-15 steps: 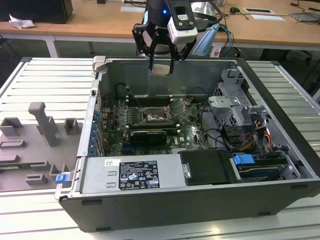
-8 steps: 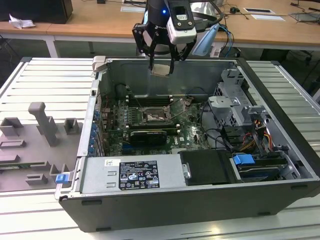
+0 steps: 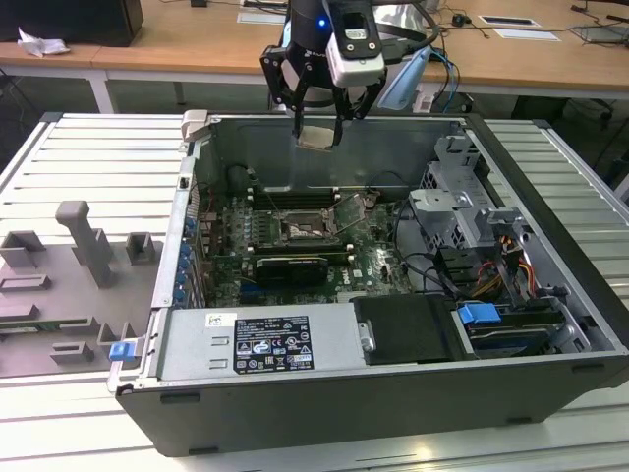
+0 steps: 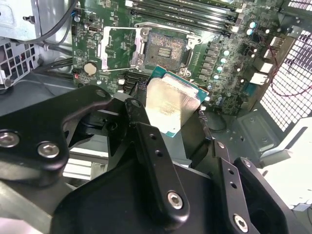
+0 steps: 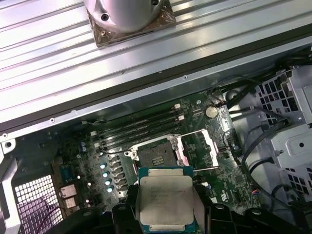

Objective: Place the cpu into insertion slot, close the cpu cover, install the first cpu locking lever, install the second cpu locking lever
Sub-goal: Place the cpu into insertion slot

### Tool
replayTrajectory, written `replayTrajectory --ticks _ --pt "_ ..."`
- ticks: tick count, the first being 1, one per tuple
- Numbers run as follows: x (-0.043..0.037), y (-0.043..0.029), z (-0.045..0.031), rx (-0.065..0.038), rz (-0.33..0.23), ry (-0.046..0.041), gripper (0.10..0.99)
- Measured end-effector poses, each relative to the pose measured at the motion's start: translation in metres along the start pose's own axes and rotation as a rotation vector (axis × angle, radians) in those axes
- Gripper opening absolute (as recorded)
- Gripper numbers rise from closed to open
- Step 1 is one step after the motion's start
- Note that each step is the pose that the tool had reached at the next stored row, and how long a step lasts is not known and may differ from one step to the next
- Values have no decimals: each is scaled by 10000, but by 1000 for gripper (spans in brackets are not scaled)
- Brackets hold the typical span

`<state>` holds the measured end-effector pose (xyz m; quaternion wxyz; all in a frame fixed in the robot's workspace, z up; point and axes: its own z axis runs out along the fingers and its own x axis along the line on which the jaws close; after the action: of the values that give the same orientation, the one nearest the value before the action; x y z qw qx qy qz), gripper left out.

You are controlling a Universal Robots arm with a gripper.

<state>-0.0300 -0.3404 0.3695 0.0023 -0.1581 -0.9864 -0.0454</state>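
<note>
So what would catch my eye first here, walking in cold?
Probably the black pincer hanging over the open computer case, gripping the cpu, a small pale square chip. Down on the green board inside, the insertion slot sits bare, with the cpu cover flipped open beside it.

Case lies open on table; board on its floor; slot mid-board, w/ memory slots just far of it; cover stands open beside slot, on the exterior view's right; drive cage further right; PSU along near wall; jigs on table at the exterior view's left; cpu pinched in gripper high over board, apart from slot.
</note>
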Motion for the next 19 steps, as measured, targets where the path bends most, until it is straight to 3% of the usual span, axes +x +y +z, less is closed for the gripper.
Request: replayTrajectory --ticks 14,19 --pt "0 -1 14 -19 925 -83 529" --pt "-1 -5 43 -17 983 -87 529"
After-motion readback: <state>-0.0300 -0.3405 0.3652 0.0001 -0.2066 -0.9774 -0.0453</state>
